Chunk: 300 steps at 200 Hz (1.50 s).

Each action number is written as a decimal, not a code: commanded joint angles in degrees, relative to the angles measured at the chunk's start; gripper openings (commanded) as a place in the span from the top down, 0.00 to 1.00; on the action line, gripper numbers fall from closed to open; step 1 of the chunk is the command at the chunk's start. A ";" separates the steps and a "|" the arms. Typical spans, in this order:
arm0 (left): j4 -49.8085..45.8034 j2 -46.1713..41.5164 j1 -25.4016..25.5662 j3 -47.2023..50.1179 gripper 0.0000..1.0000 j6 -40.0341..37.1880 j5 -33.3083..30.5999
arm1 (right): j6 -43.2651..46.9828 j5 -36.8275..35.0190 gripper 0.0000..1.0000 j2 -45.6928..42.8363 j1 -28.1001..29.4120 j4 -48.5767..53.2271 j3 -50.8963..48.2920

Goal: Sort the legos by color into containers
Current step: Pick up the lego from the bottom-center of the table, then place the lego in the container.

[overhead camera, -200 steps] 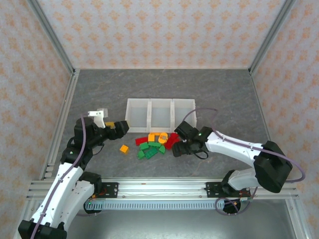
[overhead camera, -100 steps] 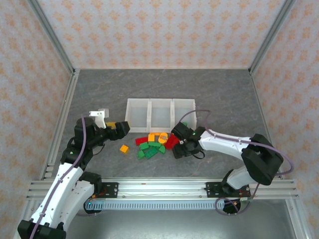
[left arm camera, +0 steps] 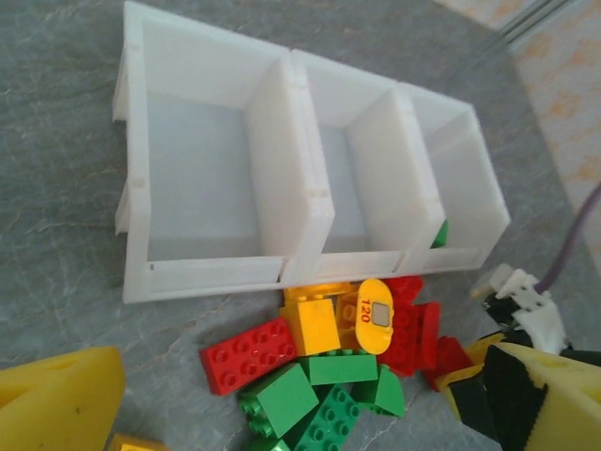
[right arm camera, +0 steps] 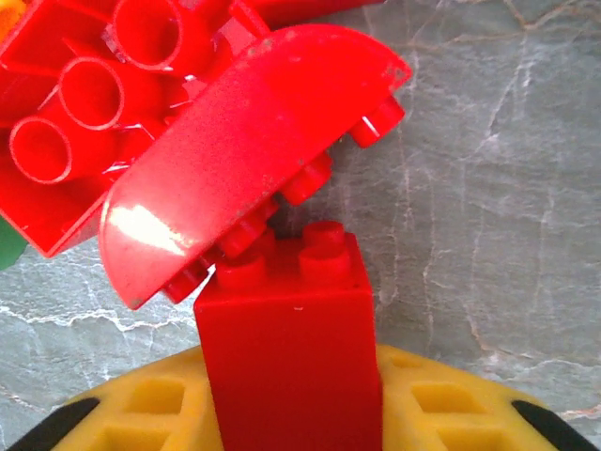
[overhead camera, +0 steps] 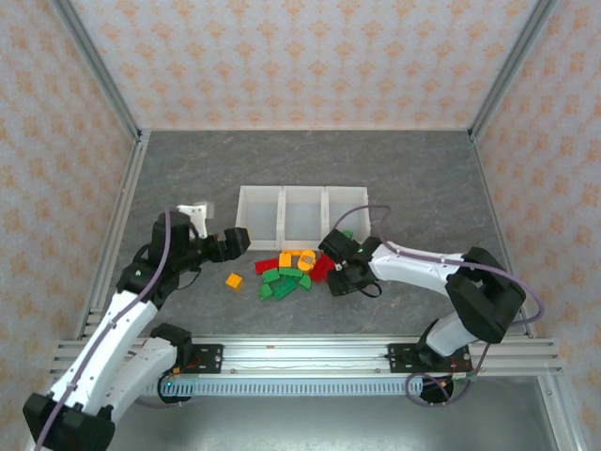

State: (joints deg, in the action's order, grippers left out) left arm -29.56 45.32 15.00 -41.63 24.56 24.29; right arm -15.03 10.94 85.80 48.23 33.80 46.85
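At the left of the top view, left gripper (overhead camera: 235,242) hanging just left of the bins, its yellow fingers (left arm camera: 58,399) spread wide in the wrist view, both cut off by the lower frame edge. Below it, apart from the heap, a lone orange brick (overhead camera: 233,280) on the grey table (overhead camera: 188,169) — only a sliver of it at the bottom edge of the left wrist view. Next, three joined white bins (overhead camera: 283,214) in a row, the right one holding a green brick (overhead camera: 347,235) in its near corner, mostly hidden behind the bin wall from the left wrist. Right up against the near wall, the pile of legos (overhead camera: 289,271): a red eight-stud brick (left arm camera: 249,352) at its left, a rounded orange piece (left arm camera: 376,315) labelled 120 in the middle, green bricks (left arm camera: 291,395) in front, more red at the right, overlapping too much for an exact count. At the pile's right edge, right gripper (overhead camera: 331,272) low on the table, yellow pads (right arm camera: 441,409) closed against both flanks of a red brick (right arm camera: 286,366) — studs touching a curved red piece (right arm camera: 244,160), lower end of the brick and most of the pads out of frame.
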 commanded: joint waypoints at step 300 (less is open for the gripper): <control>-19.92 -12.23 24.46 0.60 0.03 -2.08 -4.56 | -1.82 -2.33 0.29 17.18 -6.60 -0.24 39.46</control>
State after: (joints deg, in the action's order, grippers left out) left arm -50.30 32.77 39.03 -40.97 22.59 20.14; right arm -16.34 10.31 104.99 41.82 31.77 85.43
